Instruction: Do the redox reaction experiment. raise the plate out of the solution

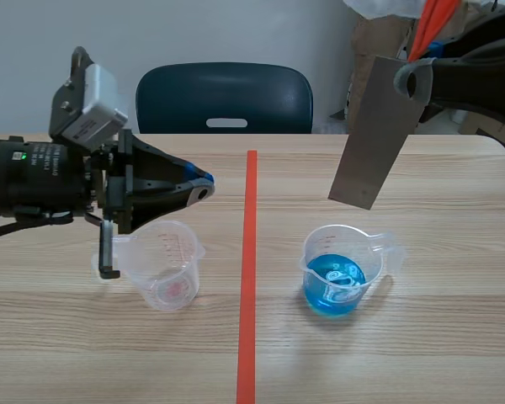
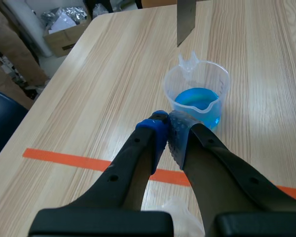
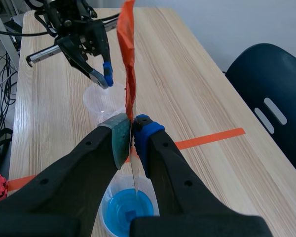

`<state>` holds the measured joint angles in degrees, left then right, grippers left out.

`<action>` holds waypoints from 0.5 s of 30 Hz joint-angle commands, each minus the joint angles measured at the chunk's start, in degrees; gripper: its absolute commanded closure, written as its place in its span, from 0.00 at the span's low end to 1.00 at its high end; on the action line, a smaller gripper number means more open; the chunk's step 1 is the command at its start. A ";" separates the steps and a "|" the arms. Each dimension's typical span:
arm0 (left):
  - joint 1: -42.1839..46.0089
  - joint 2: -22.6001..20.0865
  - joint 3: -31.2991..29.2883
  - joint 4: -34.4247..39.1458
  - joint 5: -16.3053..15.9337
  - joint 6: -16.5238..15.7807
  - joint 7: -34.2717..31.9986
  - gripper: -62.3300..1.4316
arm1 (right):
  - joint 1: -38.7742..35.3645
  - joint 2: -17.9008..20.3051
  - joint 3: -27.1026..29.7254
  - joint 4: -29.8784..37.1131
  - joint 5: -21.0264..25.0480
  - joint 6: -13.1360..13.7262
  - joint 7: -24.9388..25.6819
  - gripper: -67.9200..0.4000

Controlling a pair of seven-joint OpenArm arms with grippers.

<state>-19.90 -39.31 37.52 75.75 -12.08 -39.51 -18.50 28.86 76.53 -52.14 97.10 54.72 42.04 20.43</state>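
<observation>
Right gripper (image 3: pixel 132 129) clamps the plate (image 1: pixel 372 135) above the blue solution (image 1: pixel 334 282); left gripper (image 2: pixel 168 129) closed.

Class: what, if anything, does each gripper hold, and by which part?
The right gripper pinches the grey metal plate near its upper end, the plate hanging above the beaker of blue solution. The left gripper is shut on nothing.

Nothing legible: red scale marks on the empty cup (image 1: pixel 172 271), white print on the left arm (image 1: pixel 42 172), both too small.
</observation>
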 commanded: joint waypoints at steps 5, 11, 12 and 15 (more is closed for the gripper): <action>-5.31 5.27 2.93 -5.20 -0.81 -0.09 1.11 0.94 | 0.87 0.96 0.81 3.19 1.46 0.68 -0.37 0.99; -9.94 9.66 7.10 -9.99 -0.79 -0.13 2.12 0.94 | 2.86 3.43 0.83 3.85 4.98 0.68 -0.79 0.99; -10.51 10.19 7.74 -10.60 -0.79 -0.13 2.14 0.94 | 3.23 3.82 0.81 3.85 5.62 0.68 -0.83 0.99; -11.91 11.85 9.64 -12.48 -0.79 -0.13 2.34 0.94 | 3.67 4.22 0.81 3.85 6.56 0.68 -1.51 0.99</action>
<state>-31.22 -27.73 47.24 62.61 -12.08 -39.51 -15.59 31.66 80.44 -52.14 100.77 60.20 42.26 18.57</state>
